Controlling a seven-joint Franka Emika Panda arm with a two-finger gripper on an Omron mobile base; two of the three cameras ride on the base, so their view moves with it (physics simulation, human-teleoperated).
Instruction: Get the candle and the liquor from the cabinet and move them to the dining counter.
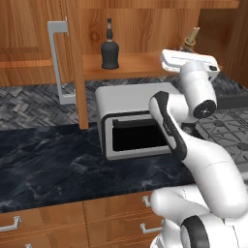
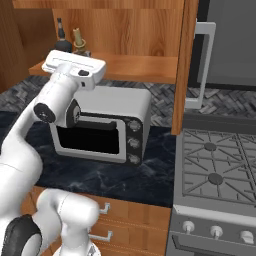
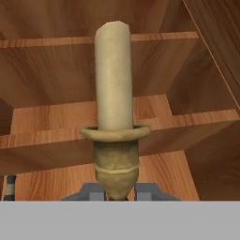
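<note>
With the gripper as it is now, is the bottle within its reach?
Probably not yet: the gripper is shut on the candle. The bottle stands apart on the open shelf, unobstructed.

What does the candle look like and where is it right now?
The candle is a short cream-yellow stick standing in a brassy holder with a wide lip and rounded cup. It sits inside the open cabinet, to the right of the liquor. The pincer is shut on the holder's lower part, and from the base views it looks slightly tilted.
</note>
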